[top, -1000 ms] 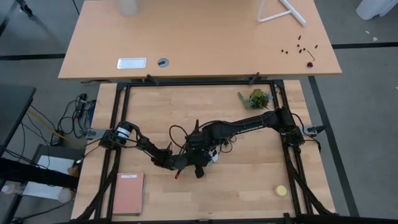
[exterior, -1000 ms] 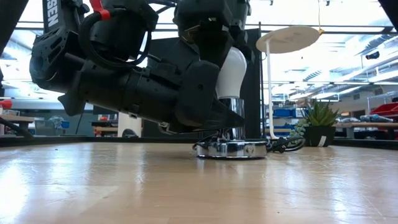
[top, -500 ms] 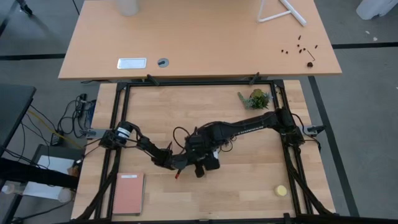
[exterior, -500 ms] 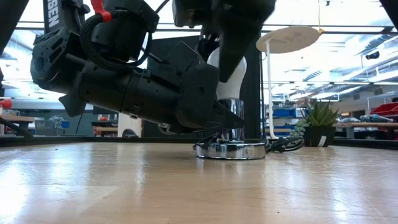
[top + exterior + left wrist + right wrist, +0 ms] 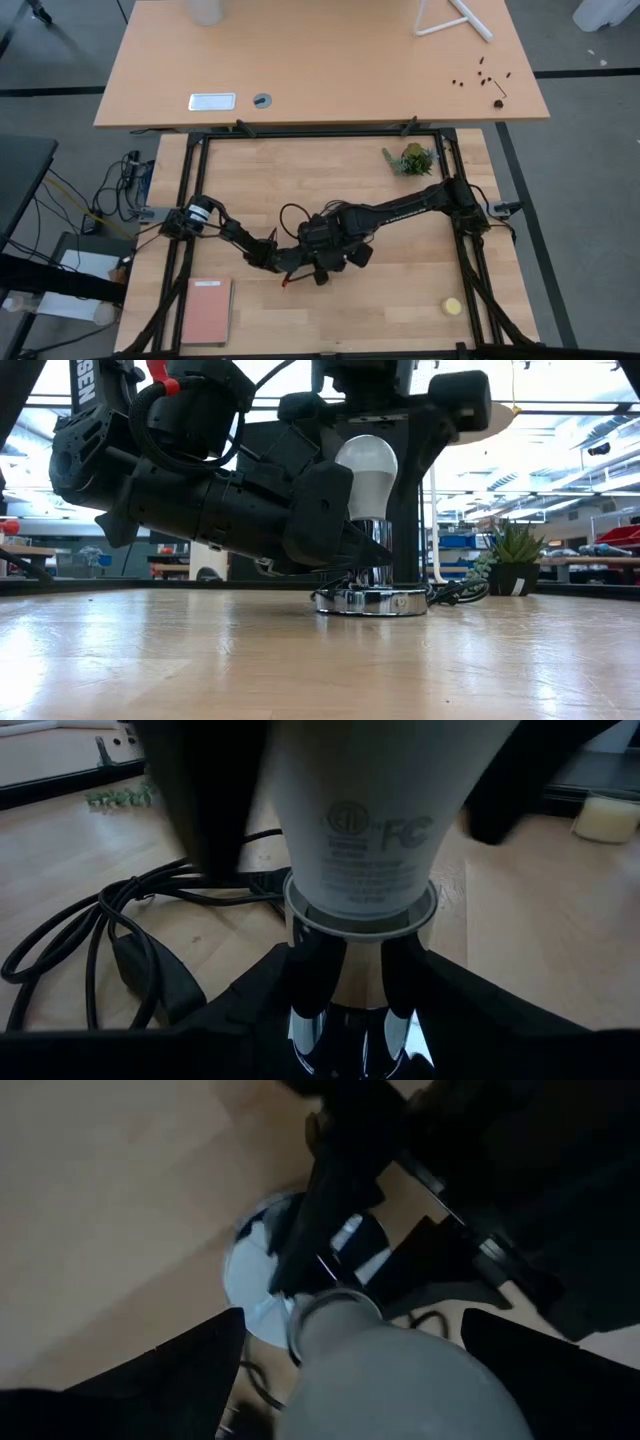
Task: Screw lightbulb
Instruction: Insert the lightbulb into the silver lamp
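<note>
The white lightbulb (image 5: pixel 366 472) stands upright in the top of a silvery post (image 5: pixel 374 548) that rises from a round silvery disc (image 5: pixel 372 600) with a black cord (image 5: pixel 100 930). The bulb's screw end is hidden in the post. My left gripper (image 5: pixel 355 970) lies low at the table's middle (image 5: pixel 312 262) and is shut on the post just under the bulb. My right gripper (image 5: pixel 355 1370) hangs over the bulb (image 5: pixel 338 256), pointing down. It is open, with one finger (image 5: pixel 150 1380) on each side of the bulb (image 5: pixel 400 1380) and a gap to each. My left gripper pinches the silvery post (image 5: pixel 350 995) between its two fingers (image 5: pixel 310 970), just below the bulb's pale collar (image 5: pixel 360 905). The fingers come nearly level from the table's left and lie across the upright post. The disc rests flat on the table.
A small potted plant (image 5: pixel 412 158) stands at the far right, a flat yellow round thing (image 5: pixel 453 306) lies at the near right, and a reddish notebook (image 5: pixel 207 310) lies at the near left. The cord loops on the table behind the disc (image 5: pixel 290 215).
My right gripper has turned about the upright bulb in steps. Half a second ago a finger lay in front of the bulb; now both fingers stand apart on either side of it. The bulb, the disc and my left gripper have stayed in place.
</note>
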